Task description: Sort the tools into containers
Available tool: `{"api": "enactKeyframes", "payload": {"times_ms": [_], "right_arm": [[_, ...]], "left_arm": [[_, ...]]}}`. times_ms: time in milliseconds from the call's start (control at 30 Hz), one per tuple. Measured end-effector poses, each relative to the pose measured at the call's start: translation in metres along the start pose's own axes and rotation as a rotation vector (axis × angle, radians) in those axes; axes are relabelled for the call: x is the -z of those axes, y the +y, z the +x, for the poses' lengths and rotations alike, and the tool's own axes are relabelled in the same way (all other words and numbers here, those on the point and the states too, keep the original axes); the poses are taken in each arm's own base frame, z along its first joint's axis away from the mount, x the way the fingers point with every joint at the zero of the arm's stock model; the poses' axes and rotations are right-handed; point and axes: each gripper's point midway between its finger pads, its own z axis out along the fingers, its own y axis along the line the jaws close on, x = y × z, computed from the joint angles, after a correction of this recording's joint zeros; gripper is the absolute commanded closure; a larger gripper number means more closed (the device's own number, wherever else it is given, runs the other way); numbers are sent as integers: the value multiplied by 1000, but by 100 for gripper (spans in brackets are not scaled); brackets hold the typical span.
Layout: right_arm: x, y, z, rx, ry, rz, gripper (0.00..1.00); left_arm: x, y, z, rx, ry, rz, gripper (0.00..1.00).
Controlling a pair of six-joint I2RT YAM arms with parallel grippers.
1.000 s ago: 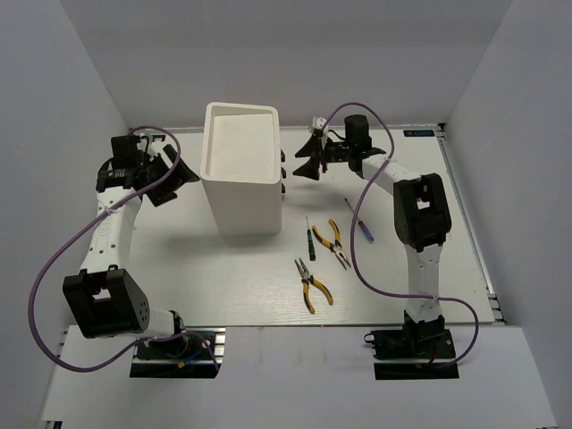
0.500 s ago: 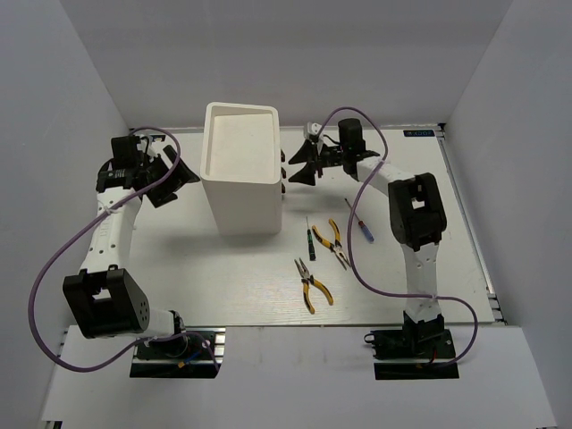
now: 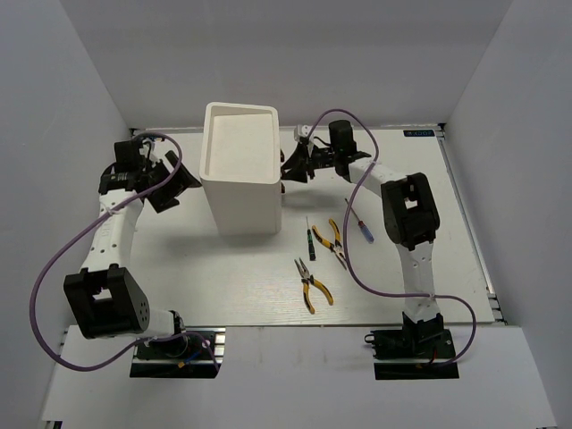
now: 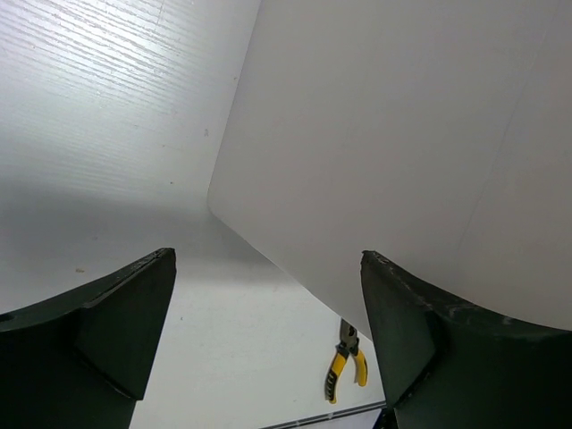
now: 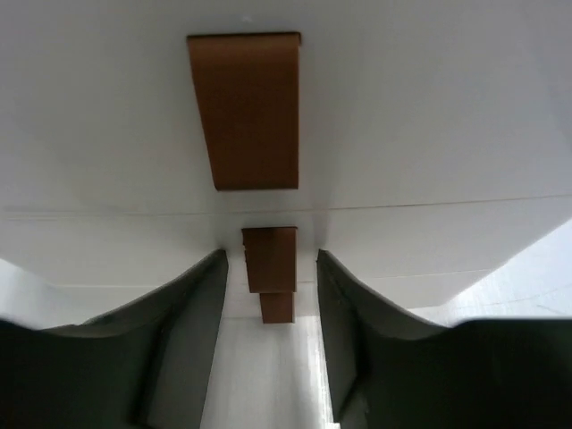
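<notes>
Jaws of the left gripper (image 4: 268,257) stand spread wide and empty beside the left wall of the white box (image 3: 239,192). On its right face, the right gripper (image 3: 293,168) straddles the middle knob (image 5: 270,259) of the stacked drawers (image 5: 402,134), jaws apart, not touching. Further right, pliers (image 3: 328,239) and screwdrivers (image 3: 310,234) lie on the table (image 3: 223,277). Advised: centre on the knob, pinch squarely, pull straight outward
</notes>
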Motion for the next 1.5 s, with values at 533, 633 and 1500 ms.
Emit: {"api": "enactKeyframes", "payload": {"times_ms": [533, 633, 1500], "right_arm": [[14, -1, 1, 37, 27, 48, 100], [26, 0, 4, 57, 68, 86, 100], [130, 43, 23, -217, 279, 264, 29]], "left_arm": [[32, -16, -6, -67, -89, 51, 6], [60, -31, -14, -143, -175, 99, 6], [124, -163, 17, -525, -169, 651, 62]]}}
